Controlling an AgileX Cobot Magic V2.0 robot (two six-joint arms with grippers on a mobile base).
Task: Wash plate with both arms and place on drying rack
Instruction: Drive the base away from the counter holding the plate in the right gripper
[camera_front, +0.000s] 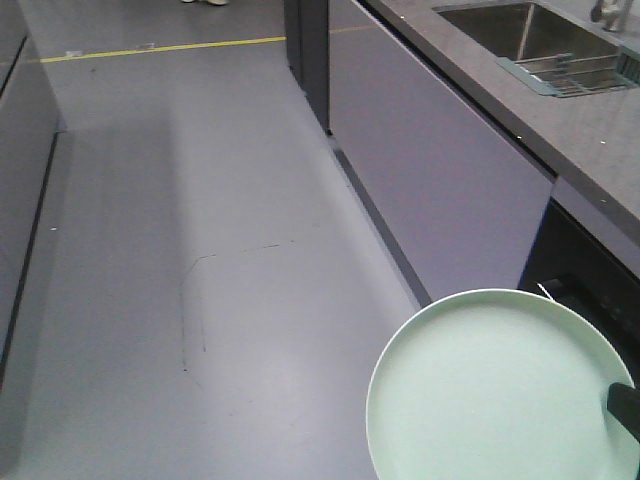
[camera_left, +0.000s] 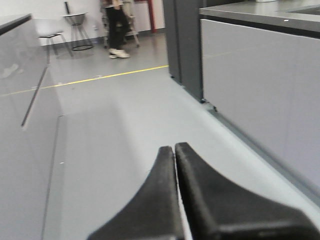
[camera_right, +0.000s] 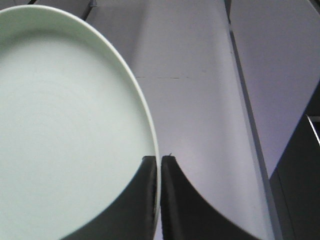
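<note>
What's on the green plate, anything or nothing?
Empty: the plate shows a bare pale green face in both views; the right gripper pinches its rim.

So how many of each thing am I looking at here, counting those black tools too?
plate: 1
drying rack: 1
sink: 1
black tools: 2 (left tool, right tool)
total: 5

Grey floor (camera_front: 200, 200), yellow line (camera_front: 160, 48), grey cabinets (camera_front: 430, 170)
</note>
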